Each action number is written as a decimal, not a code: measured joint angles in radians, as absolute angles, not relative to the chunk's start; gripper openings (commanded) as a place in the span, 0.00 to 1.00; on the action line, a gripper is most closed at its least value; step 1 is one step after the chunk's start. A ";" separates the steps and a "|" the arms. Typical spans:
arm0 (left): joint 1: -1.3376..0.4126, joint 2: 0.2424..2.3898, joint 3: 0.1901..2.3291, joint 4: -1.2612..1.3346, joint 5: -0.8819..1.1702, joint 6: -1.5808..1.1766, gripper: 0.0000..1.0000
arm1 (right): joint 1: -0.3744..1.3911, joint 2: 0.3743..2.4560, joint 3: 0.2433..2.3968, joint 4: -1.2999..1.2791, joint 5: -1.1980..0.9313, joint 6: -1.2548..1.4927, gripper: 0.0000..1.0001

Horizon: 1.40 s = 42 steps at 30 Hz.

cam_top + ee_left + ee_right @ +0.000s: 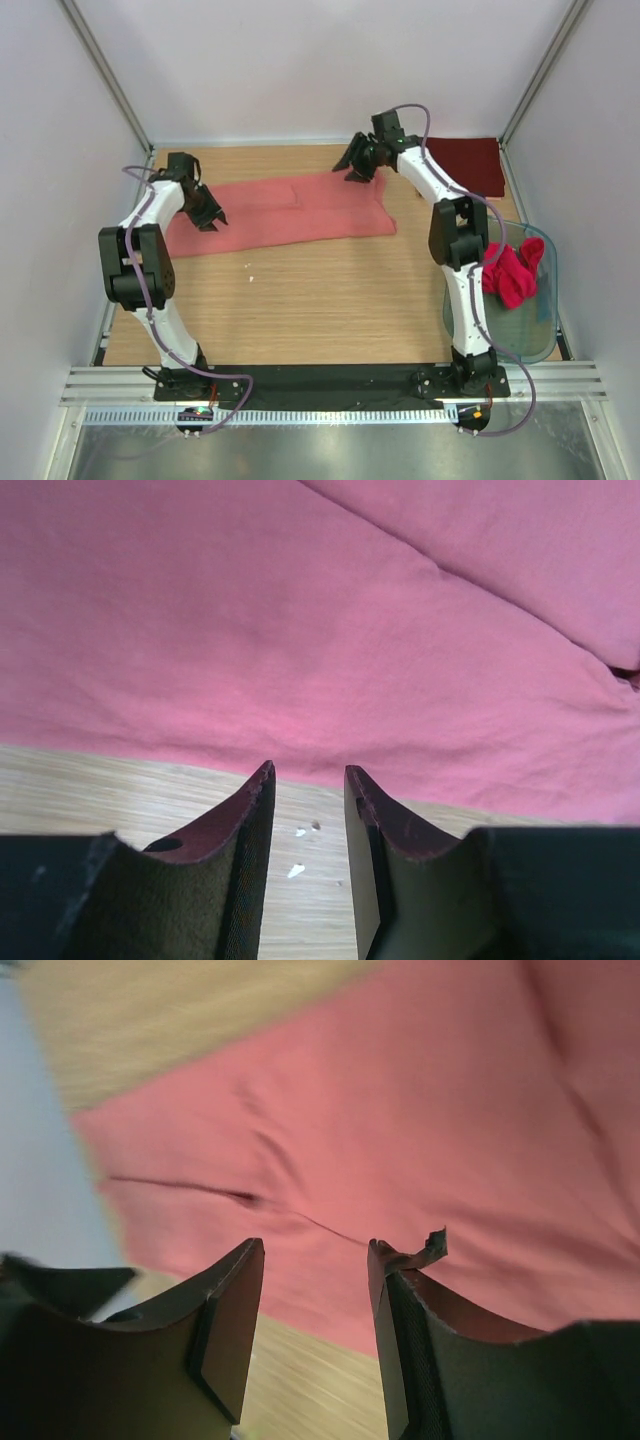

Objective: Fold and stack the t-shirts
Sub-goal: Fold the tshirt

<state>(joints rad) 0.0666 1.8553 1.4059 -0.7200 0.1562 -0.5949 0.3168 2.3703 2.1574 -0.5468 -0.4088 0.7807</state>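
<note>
One salmon-pink t-shirt (290,210), flat long strip, left gripper (211,218) and right gripper (354,171) jaws parted, empty

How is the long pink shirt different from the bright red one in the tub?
The salmon-pink shirt is pale; the bright red shirt is vivid. The salmon-pink shirt lies spread flat on the table; the bright red shirt is bunched up in the tub. Both are soft, plain cloth.
</note>
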 measured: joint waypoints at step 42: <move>-0.103 1.765 1.417 -0.922 -0.113 -0.424 0.52 | 0.345 2.296 2.226 -0.904 0.289 0.346 0.79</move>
